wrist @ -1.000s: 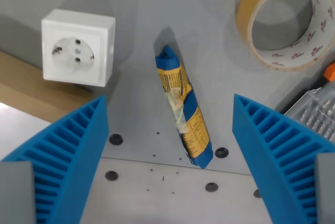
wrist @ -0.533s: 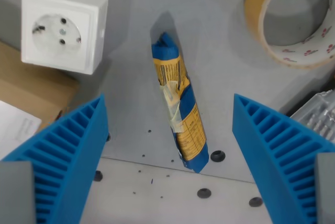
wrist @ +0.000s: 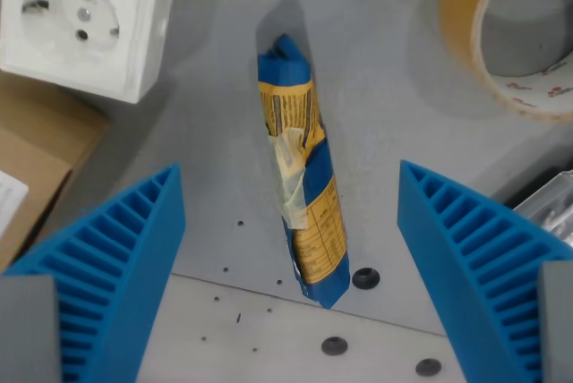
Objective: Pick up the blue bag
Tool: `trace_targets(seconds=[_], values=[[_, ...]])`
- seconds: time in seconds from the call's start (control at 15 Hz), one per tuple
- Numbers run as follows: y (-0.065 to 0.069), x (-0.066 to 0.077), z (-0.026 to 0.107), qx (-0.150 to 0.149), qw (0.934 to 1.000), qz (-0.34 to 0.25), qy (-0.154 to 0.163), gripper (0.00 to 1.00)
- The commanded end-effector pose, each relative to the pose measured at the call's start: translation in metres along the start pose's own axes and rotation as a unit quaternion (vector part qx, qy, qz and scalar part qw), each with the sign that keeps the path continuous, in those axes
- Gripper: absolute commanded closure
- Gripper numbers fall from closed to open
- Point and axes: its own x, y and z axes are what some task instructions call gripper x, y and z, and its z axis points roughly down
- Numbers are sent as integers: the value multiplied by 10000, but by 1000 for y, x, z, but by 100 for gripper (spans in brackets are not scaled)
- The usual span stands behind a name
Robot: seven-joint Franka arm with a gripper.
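Observation:
The blue bag (wrist: 302,177) is a long, narrow blue and yellow packet lying on the grey surface, running from upper centre down to lower centre of the wrist view. My gripper (wrist: 291,262) is open, its two ribbed blue fingers (wrist: 116,267) standing wide apart on either side of the bag's lower half. Neither finger touches the bag.
A white wall socket (wrist: 81,18) sits at the upper left beside a brown cardboard box. A roll of tape (wrist: 515,29) lies at the upper right. A clear plastic case of metal bits shows at the right edge. Screw holes (wrist: 364,277) dot the surface.
The camera has moved closer to the surface: the bag looks larger and more upright between the fingers, while socket and tape roll have slid toward the upper corners. The fingers keep the same wide gap.

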Motion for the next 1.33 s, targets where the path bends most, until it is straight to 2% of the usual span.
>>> trace_targets(seconds=[0.07, 0.33, 0.87, 1.33], values=[[2, -14, 12, -291, 9953, -638, 667, 0], [0, -16, 22, -309, 9953, -752, 527, 0], [1, -25, 51, -342, 9943, -865, 524, 0], [-2, -35, 49, -314, 9947, -831, 518, 0]])
